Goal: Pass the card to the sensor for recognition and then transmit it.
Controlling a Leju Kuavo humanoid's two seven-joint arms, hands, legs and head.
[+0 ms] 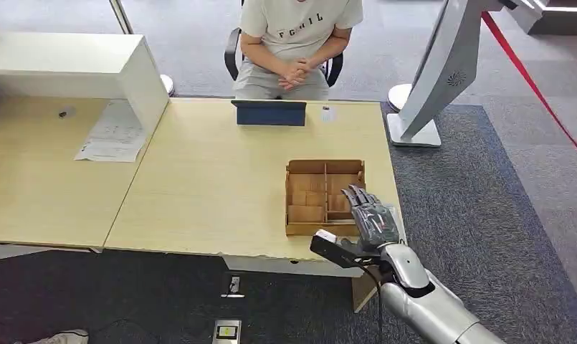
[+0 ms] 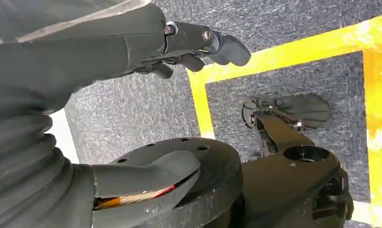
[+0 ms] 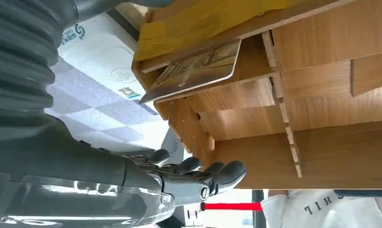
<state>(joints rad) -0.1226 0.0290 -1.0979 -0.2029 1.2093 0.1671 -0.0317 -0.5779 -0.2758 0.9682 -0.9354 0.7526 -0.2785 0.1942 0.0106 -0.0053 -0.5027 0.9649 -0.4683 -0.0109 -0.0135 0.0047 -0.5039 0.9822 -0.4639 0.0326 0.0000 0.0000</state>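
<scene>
Two views carry the working side. From the head view, the right hand [image 1: 371, 215] reaches over the near right corner of a wooden divided tray [image 1: 325, 167] on the light wood table [image 1: 199, 186], fingers stretched forward and apart, holding nothing. The tray's contents are too small to read from there. The right wrist view is what brings out the card [image 3: 193, 71]: it leans tilted inside one compartment of the tray [image 3: 321, 42], propped against a divider, its printed face showing and its long axis running along that compartment's length. Yellow tape is stuck on the tray's wall next to that compartment. The same view shows the right hand [image 3: 189, 175] with fingers extended just beside the tray's outer wall, well apart from the card.

Across the table a blue tablet [image 1: 270, 113] stands upright, with a seated person [image 1: 296, 43] behind it, hands clasped. Papers [image 1: 113, 132] lie on the adjoining table.

The left wrist view looks down at grey carpet with yellow tape [image 2: 274, 54]; the left hand [image 2: 146, 109] hangs there with its fingers parted and empty.
</scene>
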